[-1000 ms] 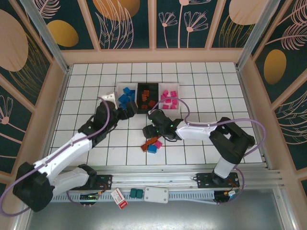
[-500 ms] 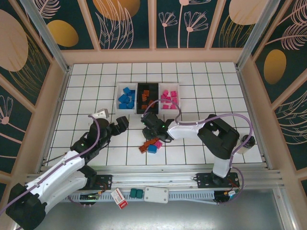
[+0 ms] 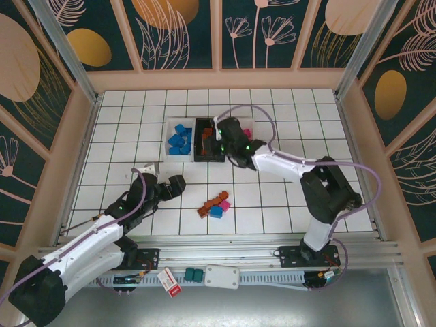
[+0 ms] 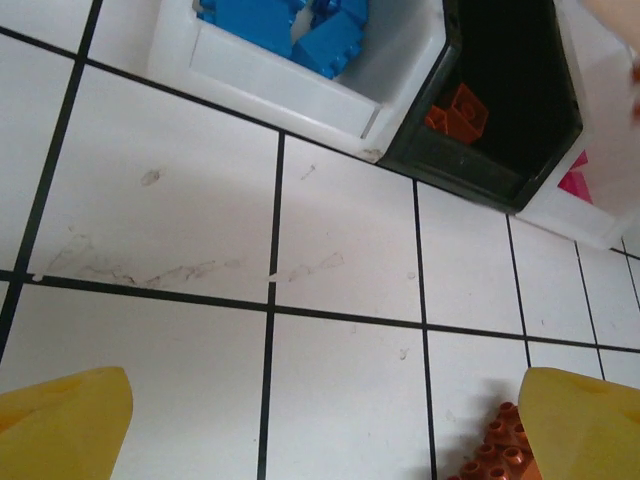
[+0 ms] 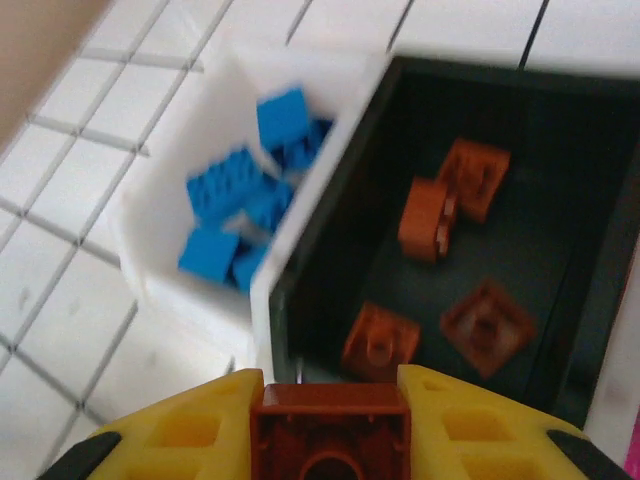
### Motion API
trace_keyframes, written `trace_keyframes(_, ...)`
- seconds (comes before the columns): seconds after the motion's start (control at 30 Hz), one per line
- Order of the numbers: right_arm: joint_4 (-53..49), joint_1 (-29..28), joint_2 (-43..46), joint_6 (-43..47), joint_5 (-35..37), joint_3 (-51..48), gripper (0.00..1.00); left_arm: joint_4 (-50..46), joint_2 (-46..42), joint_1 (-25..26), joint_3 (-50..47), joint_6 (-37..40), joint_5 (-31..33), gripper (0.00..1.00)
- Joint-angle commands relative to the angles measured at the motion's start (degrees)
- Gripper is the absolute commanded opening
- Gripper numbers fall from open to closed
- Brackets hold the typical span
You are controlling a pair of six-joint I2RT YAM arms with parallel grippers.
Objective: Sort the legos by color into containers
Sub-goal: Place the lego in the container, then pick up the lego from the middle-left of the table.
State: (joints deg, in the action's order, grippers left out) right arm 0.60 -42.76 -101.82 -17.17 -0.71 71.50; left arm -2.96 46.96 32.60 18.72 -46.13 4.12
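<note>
While the right arm reaches over the row of bins, the right gripper (image 3: 220, 138) stands clamped narrow on a small orange-brown plastic brick (image 5: 330, 425), wedged between its yellow fingers (image 5: 190, 435) in the wrist view. Step in hand, by my judgement: delivery of that brick to the black rectangular bin (image 5: 560, 130), which already carries several loose orange-brown bricks (image 5: 455, 195). The held brick hangs above the bin's inside, next to the white rectangular bin of blue bricks (image 5: 185, 305), and is already over the black floor. The next move calls for a release here, so the brick neither strikes the rim nor drops to the blue side. The white bin of pink bricks (image 3: 251, 122) sits to the right of the black one, partly behind the arm.

The left gripper (image 4: 325, 425) hangs wide and empty over the white tiled table (image 4: 150, 230), short of the bins. Unsorted stock: several orange-brown bricks in a row, a pink brick (image 3: 224, 202) and a blue brick (image 3: 216, 212), touching in one cluster just beside that gripper's right finger.
</note>
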Motion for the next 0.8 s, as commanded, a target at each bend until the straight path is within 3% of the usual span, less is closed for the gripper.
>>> trace_keyframes(0.0,-0.6,1.3,-7.0,1.0,0.1,7.1,0.26,1.6,0.3,0.3,-1.0,0.5,-2.0,0.98)
trace_keyframes(0.1,-2.6,2.3,-12.4,1.3,1.3,13.5,0.33,1.4,0.2,0.4,-1.3,0.5,-2.1,0.98)
trace_keyframes(0.27,-5.6,3.0,-17.4,1.5,2.4,21.2,0.61,1.4,0.6,0.8,-1.4,0.6,-2.4,0.99)
trace_keyframes(0.33,-6.0,3.0,-16.9,1.6,2.4,22.1,0.67,1.4,0.9,0.9,-1.3,0.6,-2.8,0.99)
trace_keyframes(0.47,-4.6,2.6,-11.5,1.6,2.2,17.9,0.70,2.0,1.8,2.2,-0.4,2.0,-4.4,0.98)
trace_keyframes(0.53,-3.2,2.3,-7.2,1.4,2.3,12.7,0.71,1.0,3.3,4.6,1.3,3.5,-4.3,0.93)
trace_keyframes(0.77,1.2,2.2,6.5,-1.5,2.5,-6.4,0.71,0.1,15.7,17.7,6.9,7.4,-0.4,0.87)
